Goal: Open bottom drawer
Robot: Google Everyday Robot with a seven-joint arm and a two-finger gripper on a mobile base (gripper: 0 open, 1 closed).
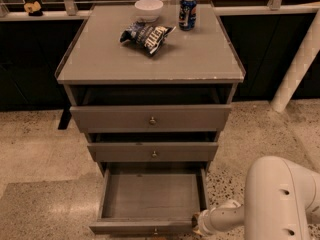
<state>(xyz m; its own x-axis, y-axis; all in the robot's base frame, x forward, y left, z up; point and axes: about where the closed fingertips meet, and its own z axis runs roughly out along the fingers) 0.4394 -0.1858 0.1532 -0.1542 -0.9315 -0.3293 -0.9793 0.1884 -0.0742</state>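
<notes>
Three drawers sit in the grey cabinet (195,59), the biggest thing here. Next in size is the white arm (280,199) of the robot, at the lower right.

The bottom drawer (150,194) stands far out toward the camera. Its inside is open to view and looks empty. Its front lies at the lower edge of the view.

On the cabinet top are a chip bag (146,35), a white bowl (148,8) and a blue can (187,12).

The gripper (196,226) is at the right front corner of the bottom drawer, well to the right of the small brass knob (155,230). It is slightly open, and I cannot tell if it holds anything.

I judge the opening to be almost complete. Any last pull should go straight outward, not sideways, so that the drawer does not jam. It should stop before the drawer leaves its rails, and the arm should then draw away without pushing the front back.
</notes>
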